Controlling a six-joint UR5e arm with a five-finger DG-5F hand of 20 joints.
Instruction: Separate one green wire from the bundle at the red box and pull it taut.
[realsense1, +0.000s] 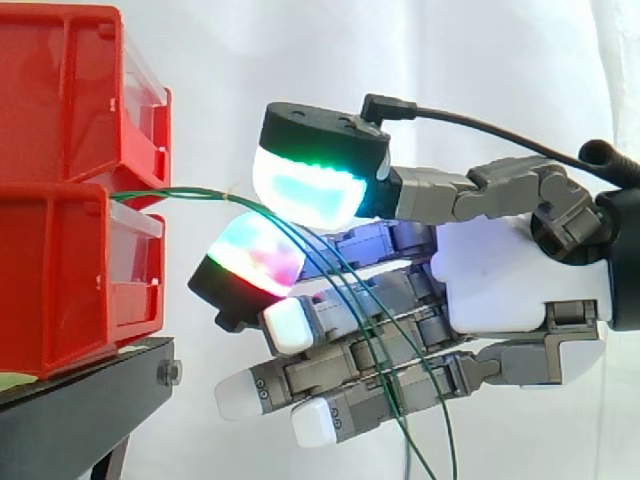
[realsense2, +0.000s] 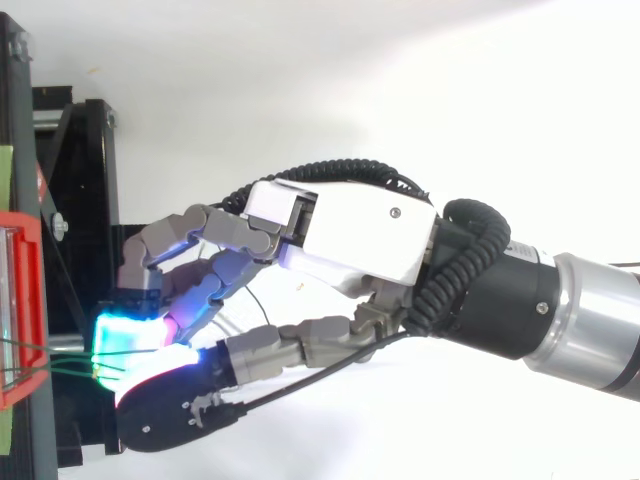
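- Green wires (realsense1: 180, 193) leave the gap between the stacked red boxes (realsense1: 60, 270), run level, then droop in front of the hand (realsense1: 500, 280) and off the bottom edge.
- They look thin, light and springy. The strands lie close together, so one may slip or drag its neighbours. The level stretch near the boxes seems the best place to take hold.
- Whether the hand grips any strand I cannot tell.
- Their anchoring inside the boxes is hidden.
- Underneath, a black stand (realsense1: 90, 400) carries the boxes.
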